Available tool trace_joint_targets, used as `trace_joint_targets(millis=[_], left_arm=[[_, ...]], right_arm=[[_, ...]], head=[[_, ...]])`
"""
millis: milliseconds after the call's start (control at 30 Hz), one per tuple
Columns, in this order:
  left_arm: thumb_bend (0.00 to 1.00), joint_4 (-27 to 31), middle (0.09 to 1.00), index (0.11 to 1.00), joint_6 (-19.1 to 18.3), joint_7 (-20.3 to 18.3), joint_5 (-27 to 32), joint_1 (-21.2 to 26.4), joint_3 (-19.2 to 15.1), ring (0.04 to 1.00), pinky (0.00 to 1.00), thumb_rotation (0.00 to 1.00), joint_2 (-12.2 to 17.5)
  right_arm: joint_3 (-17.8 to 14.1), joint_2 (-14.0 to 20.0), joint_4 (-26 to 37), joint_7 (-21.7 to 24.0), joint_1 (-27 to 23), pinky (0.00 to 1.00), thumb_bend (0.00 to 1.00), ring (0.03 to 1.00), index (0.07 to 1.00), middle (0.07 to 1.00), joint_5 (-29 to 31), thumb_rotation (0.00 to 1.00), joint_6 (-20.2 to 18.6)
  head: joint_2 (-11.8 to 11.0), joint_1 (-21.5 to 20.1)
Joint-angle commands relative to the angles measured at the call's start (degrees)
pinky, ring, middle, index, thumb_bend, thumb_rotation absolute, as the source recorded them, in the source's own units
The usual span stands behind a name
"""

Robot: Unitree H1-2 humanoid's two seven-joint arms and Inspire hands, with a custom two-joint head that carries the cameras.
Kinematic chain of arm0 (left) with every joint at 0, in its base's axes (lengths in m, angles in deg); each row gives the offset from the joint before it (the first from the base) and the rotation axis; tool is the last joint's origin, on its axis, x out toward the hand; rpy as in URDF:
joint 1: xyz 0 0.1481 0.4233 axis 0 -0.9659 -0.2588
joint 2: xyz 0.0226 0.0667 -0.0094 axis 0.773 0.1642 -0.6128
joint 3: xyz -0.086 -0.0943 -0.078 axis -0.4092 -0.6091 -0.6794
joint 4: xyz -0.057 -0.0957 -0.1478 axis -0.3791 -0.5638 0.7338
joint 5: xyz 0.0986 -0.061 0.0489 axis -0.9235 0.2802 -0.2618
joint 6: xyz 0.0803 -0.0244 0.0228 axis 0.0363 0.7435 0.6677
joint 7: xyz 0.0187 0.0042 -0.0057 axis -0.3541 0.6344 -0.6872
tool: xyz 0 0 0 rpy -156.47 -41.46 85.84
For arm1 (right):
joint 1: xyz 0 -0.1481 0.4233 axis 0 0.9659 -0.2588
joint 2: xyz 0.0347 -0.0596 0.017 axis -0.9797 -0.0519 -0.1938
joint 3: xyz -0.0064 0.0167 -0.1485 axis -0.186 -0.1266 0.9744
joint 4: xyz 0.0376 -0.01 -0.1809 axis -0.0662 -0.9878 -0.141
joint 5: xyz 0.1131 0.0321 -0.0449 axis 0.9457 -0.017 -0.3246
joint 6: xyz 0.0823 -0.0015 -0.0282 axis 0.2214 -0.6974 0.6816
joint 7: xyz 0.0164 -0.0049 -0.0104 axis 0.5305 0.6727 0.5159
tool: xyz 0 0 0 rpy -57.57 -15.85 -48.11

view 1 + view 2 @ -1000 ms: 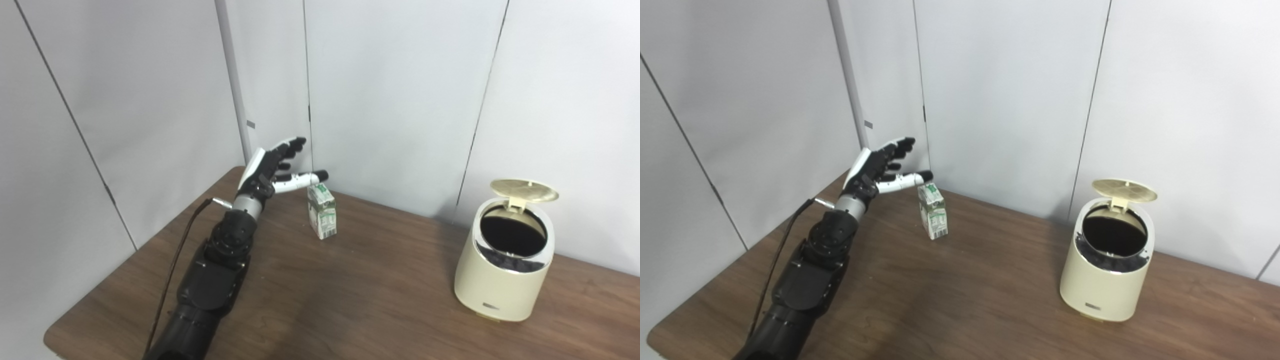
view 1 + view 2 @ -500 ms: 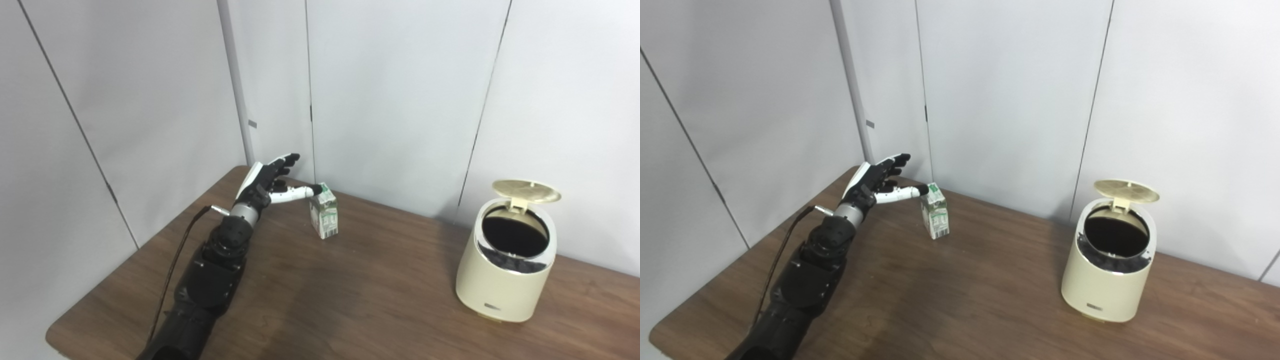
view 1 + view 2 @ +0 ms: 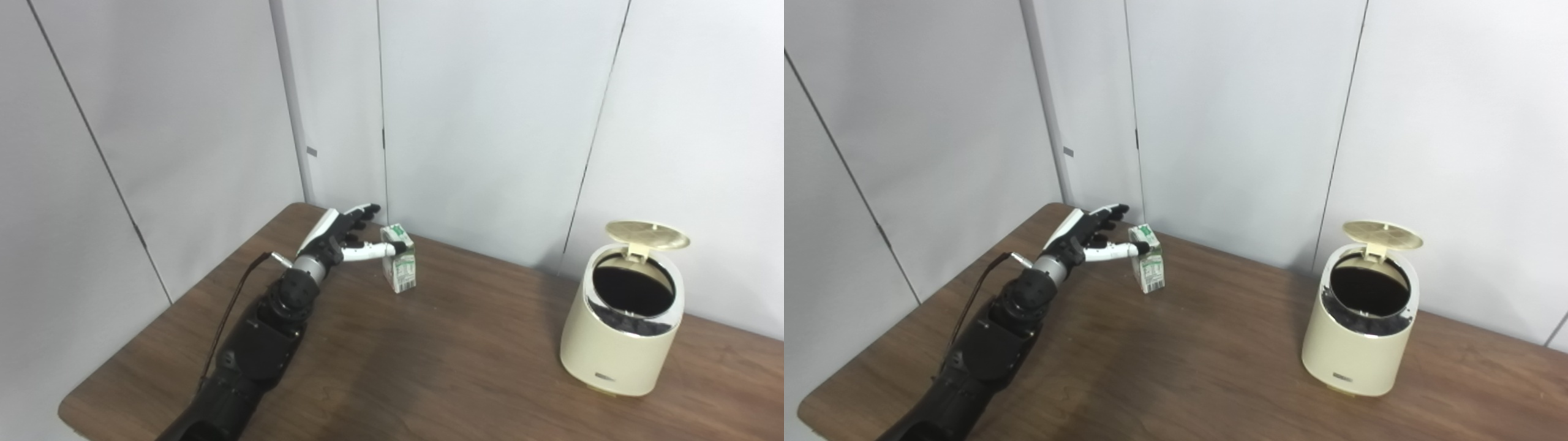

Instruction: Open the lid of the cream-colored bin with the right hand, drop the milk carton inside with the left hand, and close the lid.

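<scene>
A small green-and-white milk carton [image 3: 399, 260] stands upright near the far left corner of the brown table [image 3: 429, 355]. My left hand [image 3: 343, 236] reaches it from the left with fingers spread; the thumb's tip lies in front of the carton's upper part and the fingers stay above and to the left of it. The hand is open beside the carton, not closed on it. The cream-colored bin [image 3: 625, 318] stands at the right with its round lid [image 3: 647, 233] tipped up at the back and its dark inside showing. My right hand is out of view.
Grey wall panels [image 3: 490, 110] rise just behind the carton and the bin. The table's left edge and rounded front corner [image 3: 67, 407] lie near my left forearm. A black cable [image 3: 229, 318] runs along that arm.
My left hand has dropped from above the carton, so the thumb's tip is now in front of its upper part. The view has shifted slightly. Carton and bin stay put.
</scene>
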Motion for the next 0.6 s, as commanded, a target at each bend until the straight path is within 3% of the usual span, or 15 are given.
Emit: trace_joint_targets(millis=[0,67,200,300,400,567], left_arm=[[1.0,1.8,0.901,0.925,-0.5,0.4,-1.1,2.3,0.0,0.884,0.8,0.48,1.1],[1.0,1.3,0.902,0.932,-1.9,-0.2,-1.5,2.7,0.9,0.858,0.75,0.48,1.2],[1.0,0.1,0.907,0.935,-2.8,-0.7,-3.5,3.6,3.4,0.906,0.84,0.51,1.9],[1.0,-0.2,0.894,0.929,-2.6,-0.1,-3.9,3.9,3.7,0.897,0.84,0.5,1.3],[1.0,-0.2,0.879,0.92,-2.6,1.0,-5.1,4.2,4.0,0.869,0.8,0.5,0.5],[1.0,-0.4,0.872,0.919,-7.2,2.1,-7.4,5.8,4.6,0.826,0.71,0.44,-0.8]], right_arm=[[0.0,-1.0,-0.3,0.1,1.7,0.5,0.45,0.616,0.623,0.644,-0.7,0.67,1.0],[-0.1,-1.1,-0.1,0.1,1.8,0.5,0.45,0.618,0.62,0.644,-1.4,0.69,0.7],[0.0,-0.7,-0.8,-0.6,1.7,0.51,0.46,0.624,0.623,0.648,-3.1,0.72,2.0],[-0.2,-1.0,-0.5,-0.7,1.8,0.5,0.45,0.624,0.619,0.646,-3.8,0.72,1.7],[-0.3,-1.2,-0.4,-0.6,1.9,0.5,0.46,0.623,0.616,0.646,-3.8,0.73,1.7],[-0.5,-1.6,-0.3,-0.6,1.9,0.5,0.47,0.621,0.617,0.648,-3.5,0.73,1.7]], head=[[0.1,0.0],[0.0,-0.1],[0.0,-0.4],[0.0,-0.4],[0.0,-0.4],[0.0,-0.7]])
